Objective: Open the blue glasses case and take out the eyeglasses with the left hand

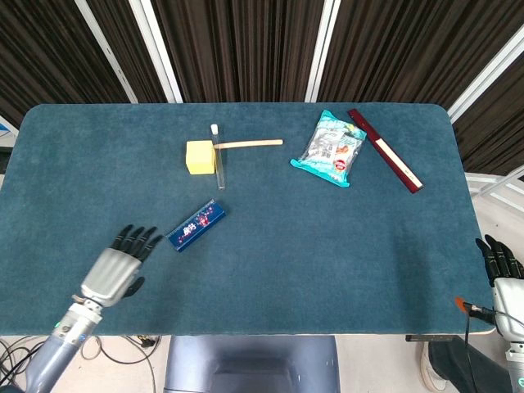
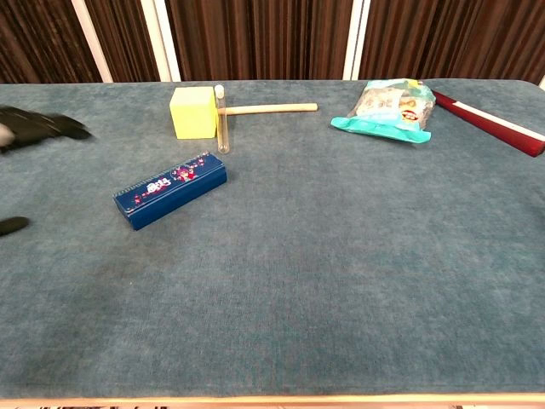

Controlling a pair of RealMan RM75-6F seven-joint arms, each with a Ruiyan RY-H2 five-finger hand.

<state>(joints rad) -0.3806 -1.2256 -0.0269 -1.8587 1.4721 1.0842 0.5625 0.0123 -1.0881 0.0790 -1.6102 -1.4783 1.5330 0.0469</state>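
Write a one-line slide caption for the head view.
Left hand, fingers spread, beside the closed blue glasses case on the teal table; right hand idle at the table's edge.

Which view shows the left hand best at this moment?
The head view: the whole left hand shows, fingers spread, empty, just short of the blue glasses case. The chest view catches only blurred dark fingertips at its left edge.
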